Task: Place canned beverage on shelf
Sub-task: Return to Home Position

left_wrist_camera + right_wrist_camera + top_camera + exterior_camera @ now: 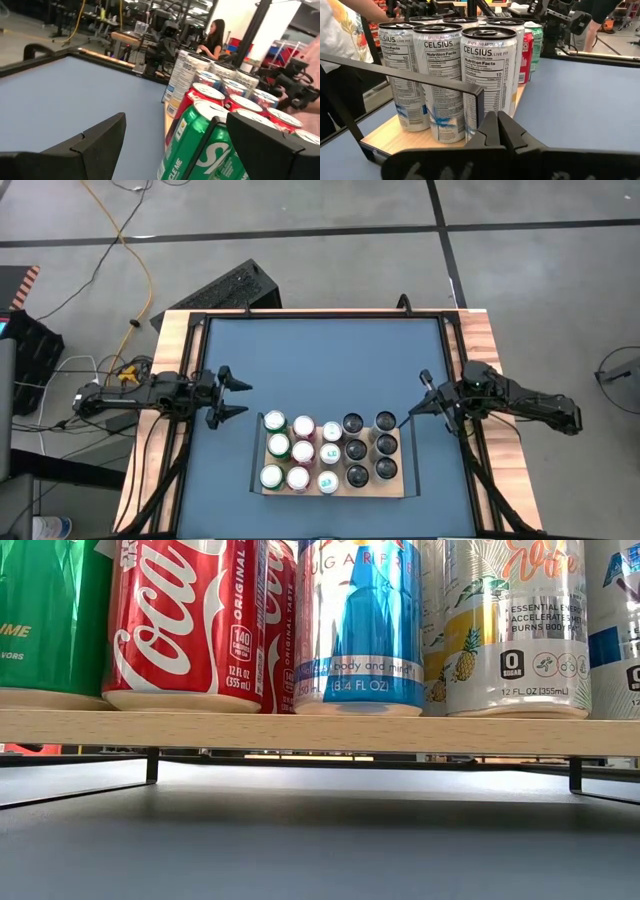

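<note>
On the blue tabletop (320, 360), towards its near edge and about midway across, we see the shelf (406, 480), a light-wood board raised on thin black rails at its short ends. It carries fifteen upright cans in five columns of three, packed close together. Counting from the left arm's side, we find a column of green cans (278, 446), one of red cans (303, 451), one of white-blue cans (330, 453), and then two columns of dark-topped Celsius cans (356, 449). From table height we look under the board and see the cans' bases sitting flat on the wood.

Both arms are off the shelf, one to each side. We find the left gripper (176, 119) above the table beside the green column, its fingers spread wide with nothing between them. The right gripper (497, 120) hangs beside the Celsius end, near the rail, and its two fingers are pressed together, empty.

Beyond the table we make out a person (215, 35) standing among equipment, and another person's patterned sleeve (340, 30) close to the Celsius end.
</note>
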